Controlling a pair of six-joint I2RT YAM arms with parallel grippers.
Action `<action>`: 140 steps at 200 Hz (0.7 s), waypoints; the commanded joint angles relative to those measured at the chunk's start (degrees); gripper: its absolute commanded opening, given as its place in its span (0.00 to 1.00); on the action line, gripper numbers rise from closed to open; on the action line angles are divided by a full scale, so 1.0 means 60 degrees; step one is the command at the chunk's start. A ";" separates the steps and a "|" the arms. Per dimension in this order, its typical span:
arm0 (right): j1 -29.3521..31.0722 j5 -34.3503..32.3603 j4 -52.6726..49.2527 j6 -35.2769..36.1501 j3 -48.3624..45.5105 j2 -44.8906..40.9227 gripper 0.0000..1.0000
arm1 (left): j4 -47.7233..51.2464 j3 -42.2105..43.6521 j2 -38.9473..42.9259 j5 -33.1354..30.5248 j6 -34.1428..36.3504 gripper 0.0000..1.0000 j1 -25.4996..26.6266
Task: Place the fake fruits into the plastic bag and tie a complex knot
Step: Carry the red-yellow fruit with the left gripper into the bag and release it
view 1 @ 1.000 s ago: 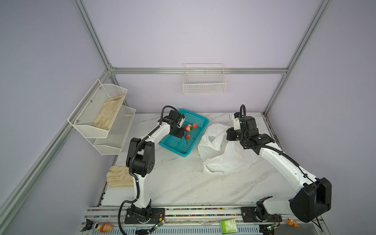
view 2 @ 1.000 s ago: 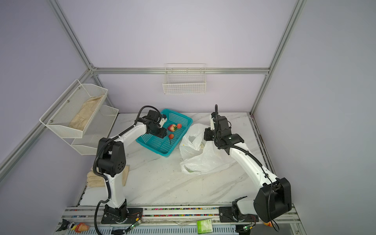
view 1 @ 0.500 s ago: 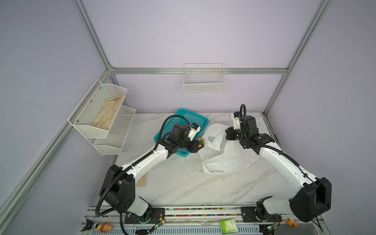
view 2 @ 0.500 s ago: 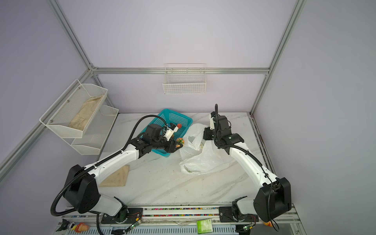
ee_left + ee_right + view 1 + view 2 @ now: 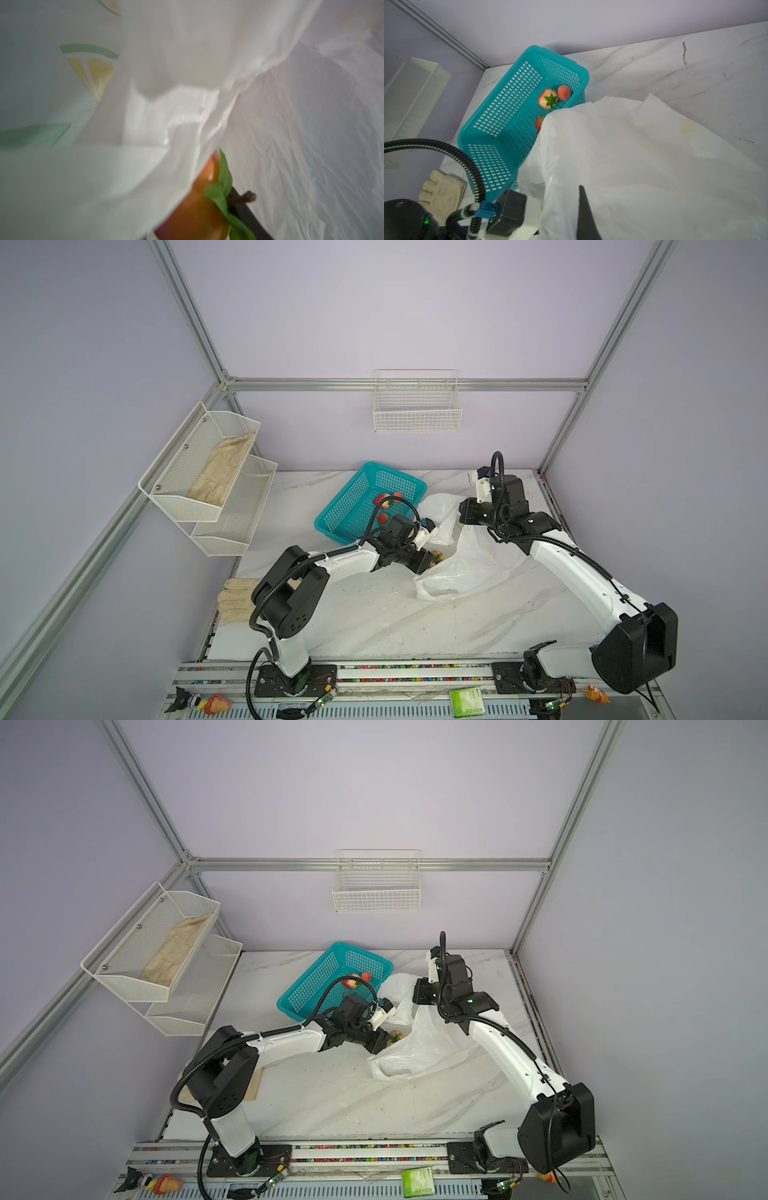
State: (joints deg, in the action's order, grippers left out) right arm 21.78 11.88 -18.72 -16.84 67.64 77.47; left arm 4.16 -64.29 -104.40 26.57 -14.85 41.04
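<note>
White translucent plastic bag [image 5: 469, 568], crinkled, printed with yellow lemon slices and green leaves. It lies on the marble tabletop [image 5: 374, 626] just right of the teal basket [image 5: 353, 506], with its mouth raised towards the left arm.

Right gripper [image 5: 462, 522]: jaws pressed together on the bag's upper rim, holding that rim lifted off the table.

Left gripper [image 5: 430, 561]: at the bag's mouth, jaws pinching the held fruit [image 5: 193, 207]. This fruit is orange-red with green leaves and a brown stem. A fold of the bag drapes over part of it in the left wrist view.

Teal basket: perforated plastic, towards the back wall, just beside the bag. Contents, three pieces:
- capped fruit [image 5: 549, 98], pink-yellow with a green star cap
- round fruit [image 5: 564, 92], red, touching the capped one
- third fruit [image 5: 539, 123], red, half hidden behind the bag

Beige gloves [image 5: 237, 597]: at the table's left edge, beside the left arm.

Wall rack [image 5: 199, 489]: white mesh, two tiers, with a rack glove [image 5: 218, 472] in the upper tier.
</note>
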 commanded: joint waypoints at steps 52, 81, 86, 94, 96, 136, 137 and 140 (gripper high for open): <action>-0.0031 0.0629 0.0564 -0.0391 -0.0508 -0.0142 0.00 | -0.4956 -0.0613 -0.1303 -0.1113 -0.3555 0.47 0.0196; -0.0028 0.0697 0.0593 -0.0383 -0.0561 -0.0117 0.00 | -0.5537 -0.1112 -0.1970 -0.1748 -0.4159 0.51 0.0518; -0.0038 0.0713 0.0620 -0.0386 -0.0591 -0.0109 0.00 | -0.5572 -0.1218 -0.2099 -0.1837 -0.4241 0.53 0.0550; -0.0038 0.0740 0.0655 -0.0385 -0.0638 -0.0095 0.00 | -0.5710 -0.1386 -0.2333 -0.1941 -0.4373 0.53 0.0578; -0.0040 0.0755 0.0658 -0.0386 -0.0645 -0.0095 0.00 | -0.5756 -0.1425 -0.2387 -0.1972 -0.4415 0.53 0.0589; -0.0038 0.0638 0.0553 -0.0334 -0.0658 -0.0164 0.00 | -0.6466 -0.1691 -0.2820 -0.1676 -0.4916 0.68 0.0631; -0.0040 0.0618 0.0548 -0.0324 -0.0655 -0.0173 0.00 | -0.6466 -0.1677 -0.2810 -0.1689 -0.4897 0.69 0.0631; -0.0028 0.0534 0.0510 -0.0272 -0.0654 -0.0195 0.00 | -0.6462 -0.1633 -0.2776 -0.1709 -0.4838 0.70 0.0629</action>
State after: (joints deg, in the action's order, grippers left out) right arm 21.78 15.90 -15.92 -18.81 64.12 77.47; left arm -28.53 -70.00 -122.39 16.69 -41.89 45.01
